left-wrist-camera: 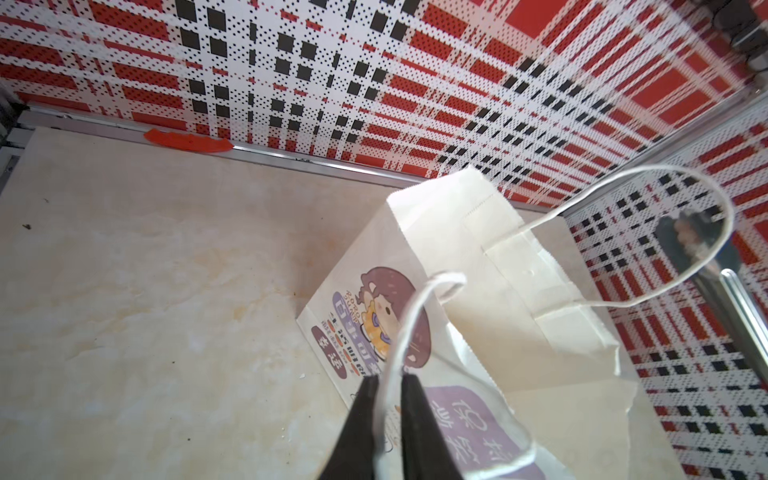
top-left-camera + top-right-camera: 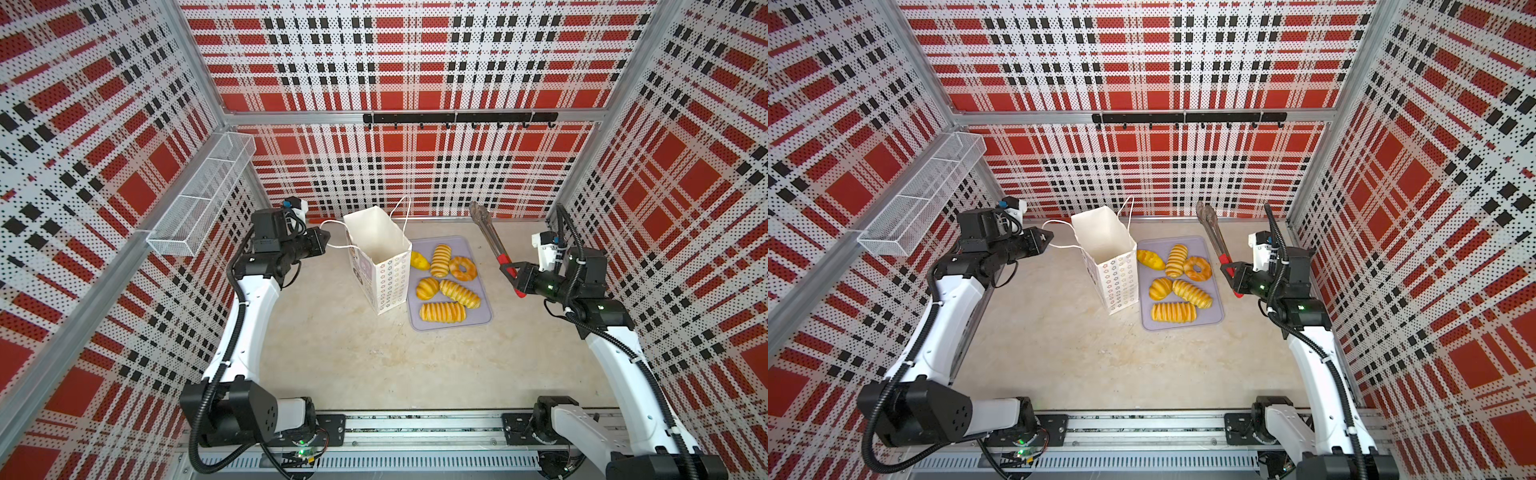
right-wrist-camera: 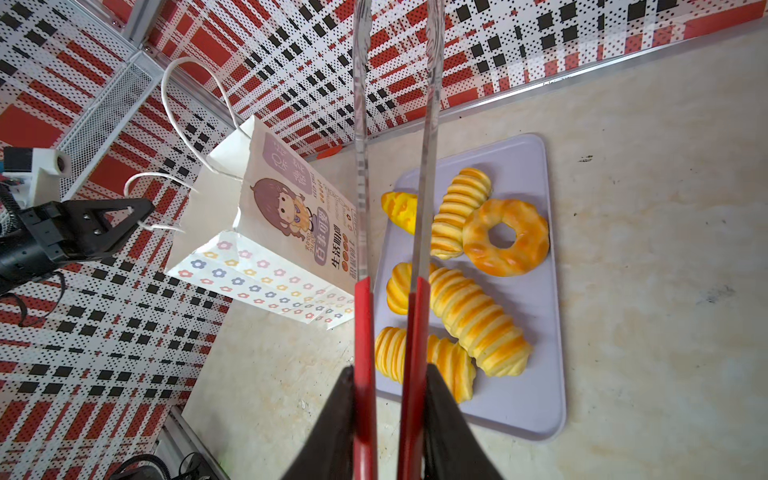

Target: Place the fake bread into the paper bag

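White paper bag (image 2: 386, 274) upright mid-frame; glossy ridged fake bread (image 2: 442, 312) beside it on lilac tray (image 2: 482, 316).
Left end effector (image 1: 388, 395) parted around its cord handle (image 1: 444, 277); right end effector (image 3: 388, 399) clenches red-handled metal tongs (image 3: 363, 332).

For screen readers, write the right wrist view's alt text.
The right tool grips red-handled metal tongs near a lilac tray of six glossy golden toy breads. Beside it stands a tall white paper bag, one cord handle at the left tool.

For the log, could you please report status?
Left fingers loosely around cord handle of white paper bag. Right fingers shut on red-handled metal tongs. Six golden fake breads on lilac tray. Nothing blocking.
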Controlling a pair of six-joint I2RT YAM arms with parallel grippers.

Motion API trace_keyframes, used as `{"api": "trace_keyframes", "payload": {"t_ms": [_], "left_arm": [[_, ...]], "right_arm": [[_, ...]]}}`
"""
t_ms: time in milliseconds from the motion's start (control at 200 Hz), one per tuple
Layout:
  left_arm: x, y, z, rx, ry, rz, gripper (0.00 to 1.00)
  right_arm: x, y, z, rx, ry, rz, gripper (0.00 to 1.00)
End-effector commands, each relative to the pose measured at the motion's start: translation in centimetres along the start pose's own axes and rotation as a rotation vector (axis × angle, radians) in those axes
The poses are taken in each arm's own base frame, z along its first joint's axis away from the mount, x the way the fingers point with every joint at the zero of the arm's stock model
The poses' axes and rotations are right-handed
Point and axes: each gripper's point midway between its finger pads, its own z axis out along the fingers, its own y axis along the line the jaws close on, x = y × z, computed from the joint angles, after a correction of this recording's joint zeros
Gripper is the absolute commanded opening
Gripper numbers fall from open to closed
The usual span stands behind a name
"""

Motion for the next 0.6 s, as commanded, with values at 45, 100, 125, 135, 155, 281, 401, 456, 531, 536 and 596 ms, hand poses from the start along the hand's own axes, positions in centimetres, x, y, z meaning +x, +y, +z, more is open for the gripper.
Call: {"api": "trace_keyframes", "payload": {"t_ms": [45, 100, 125, 135, 155, 281, 401, 456, 531, 536, 596], "left_arm": [[-1.1, -1.3, -1.4, 0.056, -0.06, -0.006, 0.25], [-1.4, -1.4, -1.7, 0.061, -0.07, -0.009, 0.27], [-1.5, -1.4, -1.7, 0.061, -0.073, -0.012, 0.28], [-1.5, -1.4, -1.7, 0.062, -0.073, -0.013, 0.28], [-1.6, -1.4, -1.8, 0.061, -0.078, -0.014, 0.28], [-2.2, -1.3, -2.4, 0.055, -0.098, -0.016, 0.32], [-3.1, -1.1, -3.7, 0.032, -0.142, -0.015, 0.42], [-3.7, -1.0, -4.7, 0.014, -0.171, -0.013, 0.46], [-4.8, -1.0, -6.4, -0.008, -0.226, -0.002, 0.5], [-4.8, -1.0, -6.5, -0.008, -0.23, 0.001, 0.5], [-5.7, -1.3, -8.1, -0.008, -0.283, 0.02, 0.52]], "right_arm": [[-0.6, 0.1, -0.1, -0.01, -0.022, -0.04, 0.28], [-0.5, 0.1, -0.2, -0.007, -0.022, -0.041, 0.28], [-0.5, 0.1, -0.2, -0.006, -0.023, -0.043, 0.28], [-0.4, 0.1, -0.2, -0.006, -0.021, -0.043, 0.28], [-0.4, 0.0, -0.2, -0.005, -0.02, -0.043, 0.28], [-0.3, 0.1, -0.4, 0.001, -0.022, -0.053, 0.28], [-0.3, -0.1, -0.4, 0.01, -0.018, -0.064, 0.28], [-0.3, -0.2, -0.4, 0.017, -0.015, -0.075, 0.28], [-0.2, -0.3, -0.4, 0.026, -0.006, -0.101, 0.28], [-0.3, -0.3, -0.4, 0.026, -0.005, -0.104, 0.28], [-0.2, -0.4, -0.5, 0.038, 0.003, -0.128, 0.28]]}}
